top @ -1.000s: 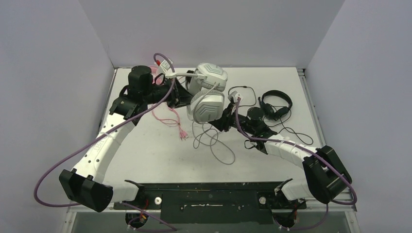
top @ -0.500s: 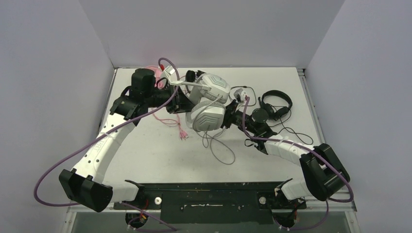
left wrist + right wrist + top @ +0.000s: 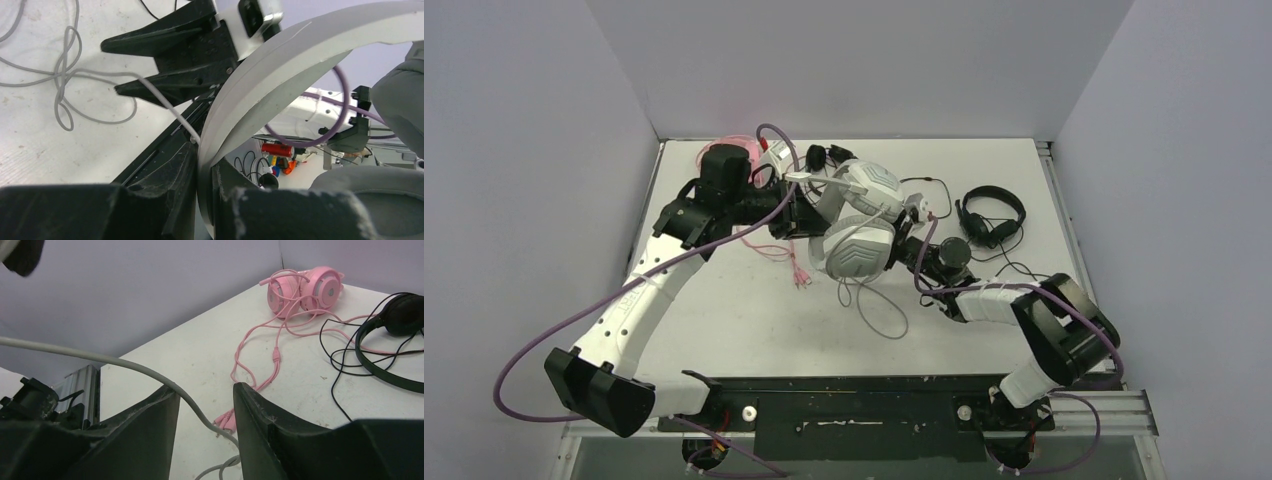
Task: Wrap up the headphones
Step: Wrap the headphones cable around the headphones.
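My left gripper (image 3: 206, 200) is shut on the headband (image 3: 280, 65) of the bulky white-grey headphones (image 3: 862, 215) and holds them above the table's middle. Their grey cable (image 3: 879, 310) hangs down and loops on the table. My right gripper (image 3: 205, 395) sits just right of the lower ear cup, jaws open. The grey cable (image 3: 150, 372) runs loosely between its fingers and rests on the left fingertip (image 3: 170, 392). The pink headphones (image 3: 305, 290) lie at the back left with their pink cable (image 3: 774, 250) trailing forward. One thin black pair (image 3: 991, 215) lies at the right, another (image 3: 819, 155) behind the white pair.
The pink cable's plugs (image 3: 802, 278) lie on the table just left of the grey cable loops. Black cable (image 3: 1024, 272) from the right-hand pair spreads toward the table's right edge. Grey walls close in the table on three sides.
My right gripper's jaws have opened around the grey cable, and the arm has folded in toward the headset. My left arm has moved the white-grey headphones only slightly.
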`<state>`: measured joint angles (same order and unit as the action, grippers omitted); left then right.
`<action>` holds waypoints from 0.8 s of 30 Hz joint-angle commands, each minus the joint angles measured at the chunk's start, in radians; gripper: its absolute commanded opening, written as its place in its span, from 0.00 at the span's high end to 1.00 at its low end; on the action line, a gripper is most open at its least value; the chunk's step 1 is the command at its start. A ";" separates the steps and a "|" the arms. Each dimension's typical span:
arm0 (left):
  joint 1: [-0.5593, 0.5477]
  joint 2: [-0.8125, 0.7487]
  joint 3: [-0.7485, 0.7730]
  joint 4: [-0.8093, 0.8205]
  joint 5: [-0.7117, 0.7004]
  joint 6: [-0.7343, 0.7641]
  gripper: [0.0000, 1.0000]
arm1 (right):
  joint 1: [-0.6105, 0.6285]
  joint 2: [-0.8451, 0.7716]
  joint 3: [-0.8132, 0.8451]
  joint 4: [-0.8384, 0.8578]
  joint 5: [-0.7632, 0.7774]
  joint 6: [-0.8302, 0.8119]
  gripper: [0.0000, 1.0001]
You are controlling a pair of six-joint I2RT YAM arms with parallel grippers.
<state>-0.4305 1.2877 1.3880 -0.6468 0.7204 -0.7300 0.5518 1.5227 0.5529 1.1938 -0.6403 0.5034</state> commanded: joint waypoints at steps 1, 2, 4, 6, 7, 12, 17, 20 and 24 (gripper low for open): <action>-0.011 -0.037 0.053 0.132 0.024 -0.111 1.00 | 0.038 0.063 -0.028 0.265 0.062 -0.081 0.54; -0.015 -0.039 0.054 0.135 0.021 -0.118 1.00 | 0.042 0.078 -0.020 0.276 0.070 -0.097 0.53; -0.021 -0.036 0.068 0.118 0.016 -0.119 1.00 | 0.052 0.106 0.004 0.272 0.077 -0.126 0.51; -0.028 -0.034 0.077 0.103 0.001 -0.118 1.00 | 0.068 0.134 0.028 0.269 0.080 -0.172 0.48; -0.029 -0.036 0.079 0.100 -0.009 -0.122 1.00 | 0.078 0.146 0.037 0.270 0.082 -0.194 0.47; -0.030 -0.029 0.101 0.094 -0.045 -0.156 1.00 | 0.127 0.181 0.062 0.257 0.121 -0.282 0.42; -0.030 -0.015 0.132 0.098 -0.058 -0.185 1.00 | 0.158 0.223 0.066 0.264 0.156 -0.332 0.41; -0.030 -0.012 0.135 0.105 -0.061 -0.203 1.00 | 0.163 0.260 0.081 0.291 0.159 -0.339 0.41; -0.030 -0.007 0.149 0.105 -0.068 -0.214 1.00 | 0.184 0.294 0.105 0.270 0.177 -0.376 0.43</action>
<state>-0.4576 1.2892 1.4597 -0.6167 0.6384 -0.8913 0.7197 1.7981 0.6109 1.3983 -0.4889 0.1879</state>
